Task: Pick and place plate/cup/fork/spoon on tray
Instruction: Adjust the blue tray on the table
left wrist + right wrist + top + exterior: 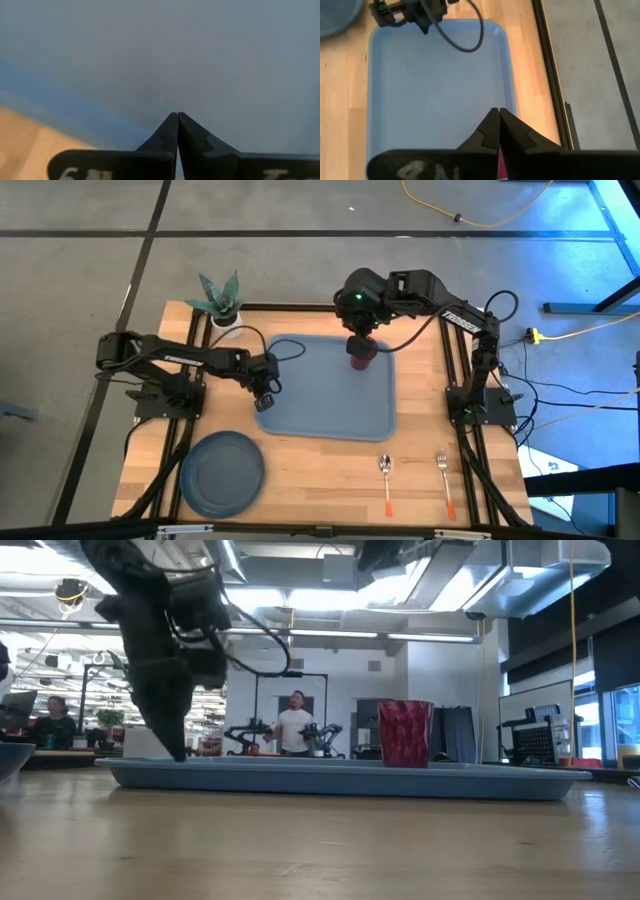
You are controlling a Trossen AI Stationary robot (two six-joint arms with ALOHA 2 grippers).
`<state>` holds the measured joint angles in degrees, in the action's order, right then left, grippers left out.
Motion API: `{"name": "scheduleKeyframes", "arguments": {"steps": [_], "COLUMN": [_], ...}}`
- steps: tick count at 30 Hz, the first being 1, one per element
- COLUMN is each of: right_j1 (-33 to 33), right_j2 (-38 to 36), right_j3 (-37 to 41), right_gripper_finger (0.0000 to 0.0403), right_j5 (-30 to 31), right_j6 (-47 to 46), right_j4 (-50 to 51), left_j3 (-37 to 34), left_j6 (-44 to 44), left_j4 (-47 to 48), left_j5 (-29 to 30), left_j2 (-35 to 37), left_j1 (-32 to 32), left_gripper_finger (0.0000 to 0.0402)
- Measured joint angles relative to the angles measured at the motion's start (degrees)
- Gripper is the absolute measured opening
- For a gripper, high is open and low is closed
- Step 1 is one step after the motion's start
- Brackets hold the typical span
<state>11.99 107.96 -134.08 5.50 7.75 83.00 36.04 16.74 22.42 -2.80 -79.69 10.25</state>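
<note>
Both grippers shut — I hold the right gripper well above the cup on the tray; left gripper empty — plate nearest.

- High view: overhead, slanting down, far enough to take in the whole table and both arms.
- Low view: table-top height, level across the wood into the room; tray edge-on, cup on it.
- Left wrist: very close over the tray.
- Right wrist: higher, looks down the tray; shared by all four views.
</note>
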Motion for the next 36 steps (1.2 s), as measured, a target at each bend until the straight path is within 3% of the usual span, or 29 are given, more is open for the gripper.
{"name": "scheduleKeyframes", "arguments": {"steps": [5, 14, 26, 36], "right_j1": [0.0, 0.0, 0.0, -0.3], "right_j2": [-0.1, -0.1, -0.1, -0.7], "right_j3": [0.0, 0.0, 0.0, 0.1], "right_gripper_finger": [0.0009, 0.0009, 0.0009, 0.0010], "right_j5": [0.0, -0.1, -0.1, 0.0], "right_j6": [-0.2, -0.2, 0.0, 1.4], "right_j4": [0.1, 0.7, 0.8, 2.3], "left_j3": [0.0, 0.0, 3.4, 12.2], "left_j6": [-0.4, 0.6, 0.6, -0.8], "left_j4": [-0.5, -0.4, 2.7, 18.0], "left_j5": [-1.1, -9.3, -7.0, -3.8], "left_j2": [-3.4, -4.6, -3.1, 0.7], "left_j1": [-0.6, -3.6, -5.7, -6.9], "left_gripper_finger": [0.0000, 0.0000, 0.0000, 0.0000]}}
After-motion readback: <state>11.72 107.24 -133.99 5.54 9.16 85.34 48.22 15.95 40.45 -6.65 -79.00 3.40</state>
